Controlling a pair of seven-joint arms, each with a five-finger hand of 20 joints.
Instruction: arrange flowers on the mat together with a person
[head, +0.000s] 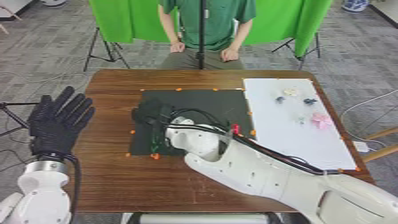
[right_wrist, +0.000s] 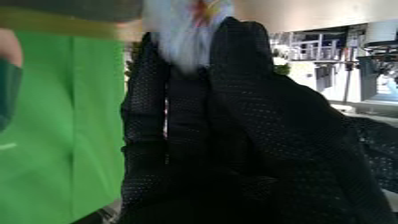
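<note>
In the head view, my left hand (head: 60, 122) is at the left, beside the table, with straight fingers. My right hand (head: 153, 112) is over the left part of the dark mat (head: 226, 100). The right wrist view shows my right hand (right_wrist: 249, 110) pinching a pale, blurred flower (right_wrist: 182, 37) with red and yellow on it. A thin green stem (head: 155, 142) shows below that hand in the head view. Something red (head: 235, 129) is beside the right forearm. On the white sheet (head: 298, 142) lie a pink flower (head: 321, 120), a cream flower (head: 290, 92) and small dark blue flowers (head: 309, 101).
The brown table (head: 111, 182) has wood showing around the mat. Small orange markers (head: 179, 89) line the mat and sheet. My right arm (head: 253, 167) crosses from the bottom right over the mat's lower right part. A dark vertical pole (head: 202, 37) stands behind the far edge.
</note>
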